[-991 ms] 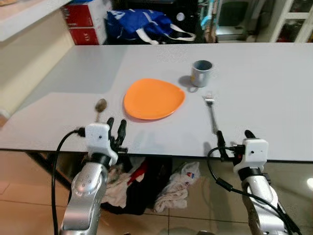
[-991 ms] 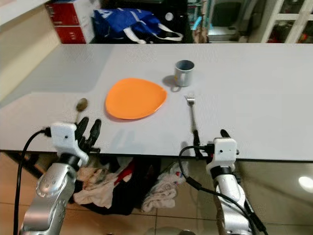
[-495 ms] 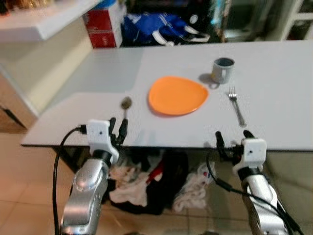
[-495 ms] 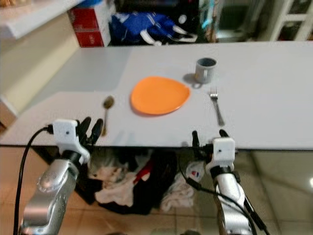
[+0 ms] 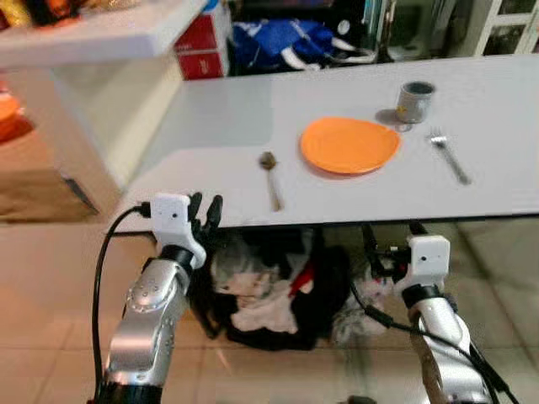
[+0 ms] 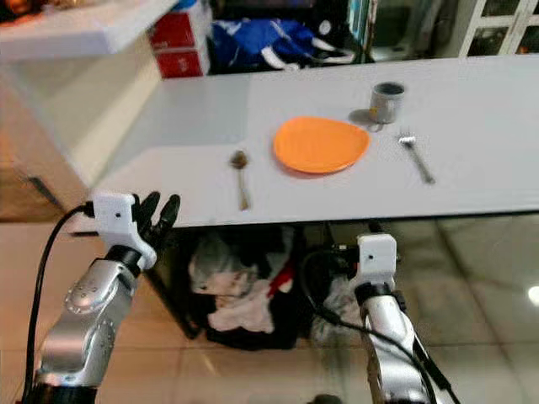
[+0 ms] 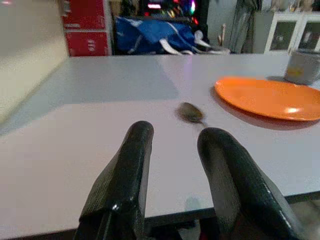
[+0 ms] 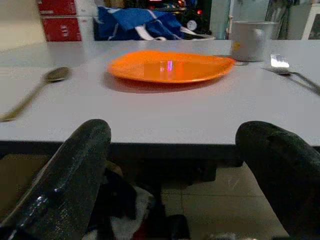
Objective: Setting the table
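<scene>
Left end effector (image 5: 205, 210) at about 8 o'clock of the head views, just off the near edge of the desk (image 5: 227, 126), fingers a narrow gap apart and gripping nothing. Farther along the white desk, a spoon (image 5: 269, 172) lying flat, bowl toward 12 o'clock and handle toward 6; probably light, stiff and slick metal, low against the top, so best pinched across the thin handle near the middle. Next, toward 3 o'clock of the spoon, an orange plate (image 5: 349, 145), apart from it; likely rigid and breakable, shallow-rimmed, so best taken by the rim from the near side. Behind the plate at roughly 1 o'clock, a grey mug (image 5: 415, 101), upright, close to the plate's far edge though contact cannot be told; probably the heaviest piece here, best held across the body. To 3 o'clock of the plate, a fork (image 5: 447, 155), tines away, lying apart from plate and mug; thin and slippery like the spoon. Right end effector (image 5: 391, 240) at about 5 o'clock, below the desk's near edge, spread wide and empty. Setting looks laid out already, judging by the arrangement. Desk top smooth, matte white, bare around the setting. Underneath, a heap of crumpled cloth (image 5: 261, 295) on a glossy beige tiled floor (image 5: 50, 320). Beyond the far edge, a blue bag (image 5: 286, 42) and red boxes (image 5: 200, 50).
</scene>
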